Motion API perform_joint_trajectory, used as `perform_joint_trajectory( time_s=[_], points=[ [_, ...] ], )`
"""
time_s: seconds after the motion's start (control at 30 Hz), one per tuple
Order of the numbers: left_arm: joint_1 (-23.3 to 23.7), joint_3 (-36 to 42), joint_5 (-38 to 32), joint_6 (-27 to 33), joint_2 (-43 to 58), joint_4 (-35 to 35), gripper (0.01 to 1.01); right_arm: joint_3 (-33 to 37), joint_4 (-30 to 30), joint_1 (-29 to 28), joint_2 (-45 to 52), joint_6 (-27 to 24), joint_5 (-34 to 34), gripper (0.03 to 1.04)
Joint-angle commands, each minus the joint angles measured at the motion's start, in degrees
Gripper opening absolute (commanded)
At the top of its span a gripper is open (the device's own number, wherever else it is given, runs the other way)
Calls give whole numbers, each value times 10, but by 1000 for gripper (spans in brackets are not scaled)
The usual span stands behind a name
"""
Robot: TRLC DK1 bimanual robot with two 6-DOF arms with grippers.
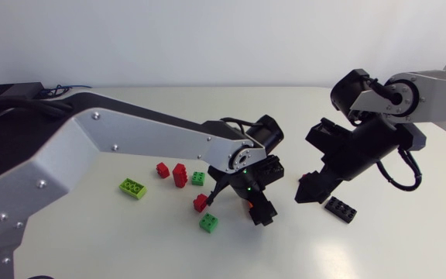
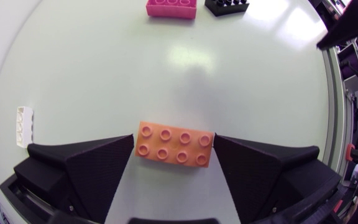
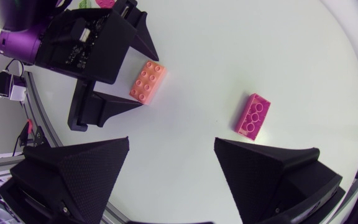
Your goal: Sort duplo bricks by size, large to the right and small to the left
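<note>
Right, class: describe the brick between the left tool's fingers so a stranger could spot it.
Follow the left arm to its tool near the table's middle. Between its fingers is the orange brick, eight studs in two rows. The pink brick and black brick ahead match its size; only this one is orange.

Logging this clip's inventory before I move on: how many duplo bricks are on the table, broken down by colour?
red bricks: 3
green bricks: 2
lime brick: 1
black brick: 1
orange brick: 1
pink brick: 1
white brick: 1
Total: 10
</note>
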Motion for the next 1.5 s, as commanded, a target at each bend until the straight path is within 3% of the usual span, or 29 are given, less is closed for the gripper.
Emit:
perform_joint_trajectory(
  time_s=[0.0, 0.23, 0.5, 0.97, 1.33, 1.47],
  points=[
    [4, 33, 5, 5, 0, -13, 990, -9, -1, -5, -11, -4, -2, 985],
    [22, 62, 6, -2, -35, -49, 990, -4, -1, 0, -12, 3, -2, 985],
    [130, 6, 8, 10, -149, -84, 990, 8, 44, 56, 27, 56, 31, 985],
    [290, -183, 25, 33, -388, -81, 990, 58, 145, 194, 168, 243, 113, 985],
    [316, -258, 26, 41, -441, -79, 990, 54, 167, 216, 228, 297, 146, 985],
    [316, -272, 28, 38, -445, -71, 990, 46, 173, 217, 228, 313, 146, 889]
  ],
)
